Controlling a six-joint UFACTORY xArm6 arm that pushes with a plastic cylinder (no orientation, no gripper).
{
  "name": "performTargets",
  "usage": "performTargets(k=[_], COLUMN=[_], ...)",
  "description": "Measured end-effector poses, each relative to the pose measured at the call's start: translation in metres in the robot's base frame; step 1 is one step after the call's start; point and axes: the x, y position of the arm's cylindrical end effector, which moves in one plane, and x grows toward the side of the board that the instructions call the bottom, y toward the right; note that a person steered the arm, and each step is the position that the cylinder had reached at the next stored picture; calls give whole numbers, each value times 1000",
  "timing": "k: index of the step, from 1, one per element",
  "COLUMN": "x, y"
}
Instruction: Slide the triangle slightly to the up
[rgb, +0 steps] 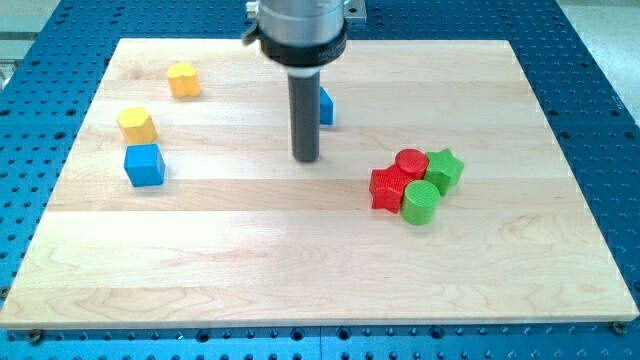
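Note:
A blue block (325, 106), likely the triangle, lies at the upper middle of the wooden board (300, 270); the rod hides most of it, so its shape is not clear. My tip (306, 159) rests on the board just below and to the left of that block. The rod does not touch it.
A yellow block (183, 79) sits at the upper left, another yellow block (137, 124) below it, and a blue cube (145, 165) under that. At the right is a cluster: red star (389, 187), red cylinder (411, 163), green star (445, 168), green cylinder (421, 202).

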Motion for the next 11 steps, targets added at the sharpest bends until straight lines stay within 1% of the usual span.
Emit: performTargets(k=[1, 3, 4, 5, 6, 7, 8, 9, 10, 11], x=[-36, -98, -96, -112, -131, -76, -75, -97, -101, -54], y=[16, 16, 70, 13, -20, 1, -34, -34, -33, 53])
